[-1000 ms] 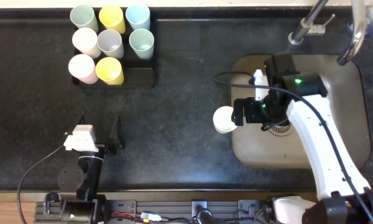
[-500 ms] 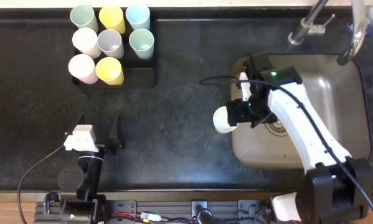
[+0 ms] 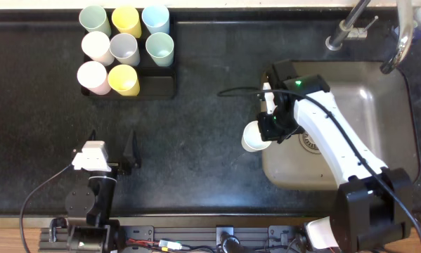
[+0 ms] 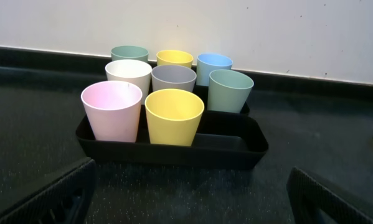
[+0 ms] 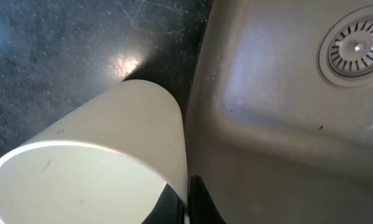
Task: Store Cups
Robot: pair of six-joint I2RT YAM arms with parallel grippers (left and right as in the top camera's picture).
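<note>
My right gripper (image 3: 264, 130) is shut on a white cup (image 3: 254, 135), held roughly upright over the sink's left rim. In the right wrist view the white cup (image 5: 105, 155) has its open mouth turned toward the camera, with the dark counter on one side and the steel basin on the other. A black tray (image 3: 161, 87) at the back left carries several pastel cups (image 3: 124, 79); its front right slot is free. The left wrist view faces that black tray (image 4: 236, 146) and its pastel cups (image 4: 174, 115). My left gripper (image 3: 113, 144) rests open near the front left, well short of the tray.
A steel sink (image 3: 386, 98) with a drain (image 5: 356, 46) fills the right side, with a faucet (image 3: 347, 24) behind it. Dark countertop (image 3: 196, 154) lies between tray and sink.
The right arm has swung its wrist toward the back of the sink's left rim, tilting the white cup, which stays at nearly the same spot. The left arm has not moved.
</note>
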